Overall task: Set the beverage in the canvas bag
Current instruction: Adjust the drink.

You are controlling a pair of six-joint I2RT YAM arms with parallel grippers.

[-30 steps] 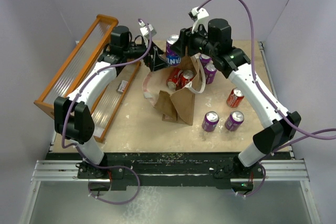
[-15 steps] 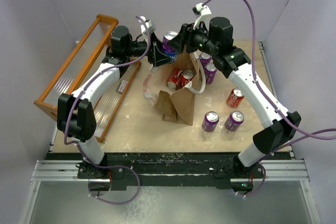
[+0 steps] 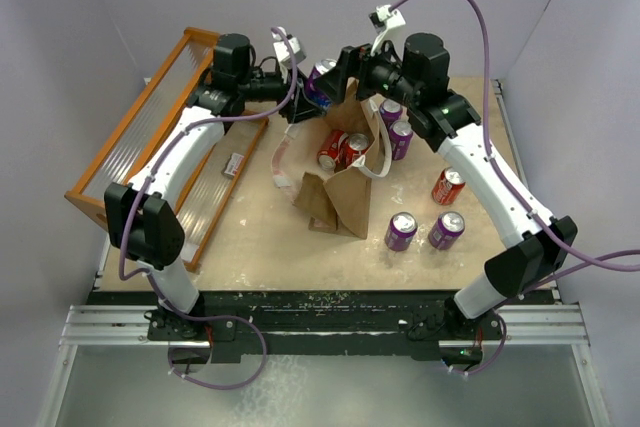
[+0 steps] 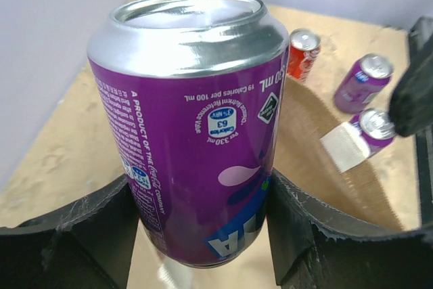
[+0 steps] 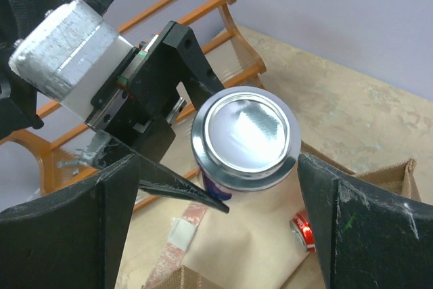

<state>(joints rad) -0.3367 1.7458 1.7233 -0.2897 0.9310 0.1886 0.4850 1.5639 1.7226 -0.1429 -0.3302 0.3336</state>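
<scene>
Beverage can (image 4: 196, 140): purple, in the air above the far edge of the canvas bag (image 3: 345, 197), clear of the table (image 3: 250, 237).
Can's long axis: runs up from the bag toward the right claw (image 3: 342, 75), leaning; how far, I cannot tell.
Can's ends: the smooth silver end with no tab faces the right wrist camera. The print reads upside down in the left wrist view.
Left claw (image 3: 303, 102): clamped on the can's sides, one finger against each flank.
Right claw: jaws wide apart on either side of the can's silver end, a gap on the left side only, not gripping it.
Bag mouth: open upward, with two red cans (image 3: 341, 148) showing inside.
White handles (image 3: 284, 162): draped out to the left and right of the bag.
Right of the bag: two purple cans (image 3: 396, 127) just beside it; farther out a red can (image 3: 447, 187) and two more purple ones (image 3: 402, 230).
Left of the bag: the orange rack (image 3: 150, 137).
</scene>
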